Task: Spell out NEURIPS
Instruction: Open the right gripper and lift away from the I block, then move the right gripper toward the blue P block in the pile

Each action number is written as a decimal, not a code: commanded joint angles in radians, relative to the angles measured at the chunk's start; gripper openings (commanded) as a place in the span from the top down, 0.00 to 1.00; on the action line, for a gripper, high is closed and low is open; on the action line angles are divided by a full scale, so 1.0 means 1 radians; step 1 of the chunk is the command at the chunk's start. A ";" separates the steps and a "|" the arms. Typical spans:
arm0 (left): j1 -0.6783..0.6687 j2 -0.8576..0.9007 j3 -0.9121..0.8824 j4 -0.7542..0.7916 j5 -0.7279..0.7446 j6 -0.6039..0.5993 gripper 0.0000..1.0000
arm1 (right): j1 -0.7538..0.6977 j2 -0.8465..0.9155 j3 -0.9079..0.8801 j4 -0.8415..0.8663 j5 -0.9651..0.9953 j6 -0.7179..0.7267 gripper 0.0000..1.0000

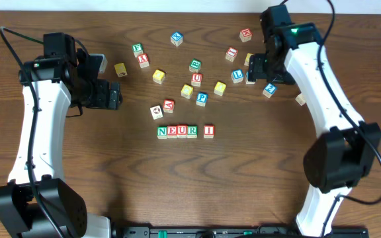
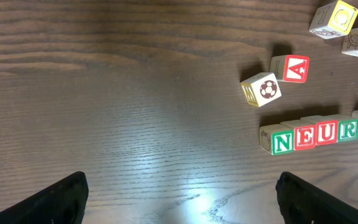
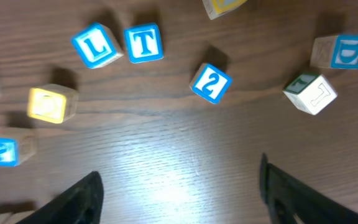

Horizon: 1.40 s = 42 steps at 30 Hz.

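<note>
Overhead: dark wood-grain table (image 1: 177, 185); NEURI row (image 1: 182, 131) mid-table, loose cubes (image 1: 195, 65) scattered beyond.

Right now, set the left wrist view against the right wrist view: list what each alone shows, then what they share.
Left wrist only: the NEUR row, a soccer-ball cube and a red A cube above it. Right wrist only: a blue L cube, a blue T cube, a blue 2 cube and a blue D cube. Both: the wooden table, and dark fingers spread wide with nothing between them, the left fingers and the right fingers.
</note>
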 commanded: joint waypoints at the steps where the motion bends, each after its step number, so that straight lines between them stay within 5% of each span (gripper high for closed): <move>1: 0.000 -0.014 0.020 -0.005 0.011 0.013 0.05 | -0.006 0.031 0.030 -0.004 0.035 0.101 0.29; 20: 0.000 -0.014 0.021 -0.005 0.011 0.013 0.05 | 0.063 0.048 0.030 0.088 -0.041 0.122 0.27; 42: 0.000 -0.014 0.020 -0.005 0.011 0.013 0.05 | 0.312 0.194 0.030 0.266 -0.022 0.437 0.29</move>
